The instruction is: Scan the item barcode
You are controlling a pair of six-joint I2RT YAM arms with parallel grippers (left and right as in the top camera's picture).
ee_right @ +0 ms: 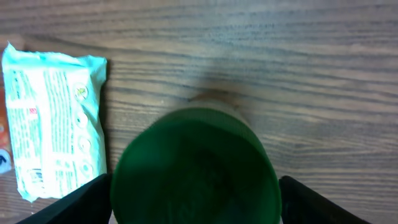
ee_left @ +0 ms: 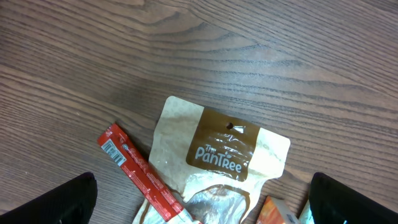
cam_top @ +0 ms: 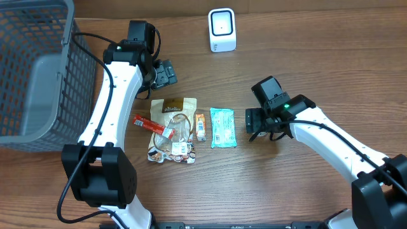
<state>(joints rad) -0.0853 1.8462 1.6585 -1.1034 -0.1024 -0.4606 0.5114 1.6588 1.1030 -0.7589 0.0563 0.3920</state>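
A dark green round container (ee_right: 196, 171), seen from above, is being bracketed by the right gripper (cam_top: 253, 121). Its jaws are being held wide, with the fingers (ee_right: 74, 202) lying close against either side. Whether the container is being squeezed or only flanked cannot be told. It is being shown over the wooden table (cam_top: 318, 63), just right of a pale green wipe pack (cam_top: 222, 127) and well apart from the white box-shaped scanner (cam_top: 222, 30) at the far edge.

The left gripper (ee_left: 202, 193) is being held fully spread and empty above a cream-and-brown PanTree pouch (ee_left: 217, 155). A red stick packet (ee_left: 140, 174), barcode at its end, is being seen lying across the pouch's left side. A small orange bar (cam_top: 200, 126) is being seen between pouch and wipe pack. A grey mesh basket (cam_top: 38, 38) is being seen at the left.
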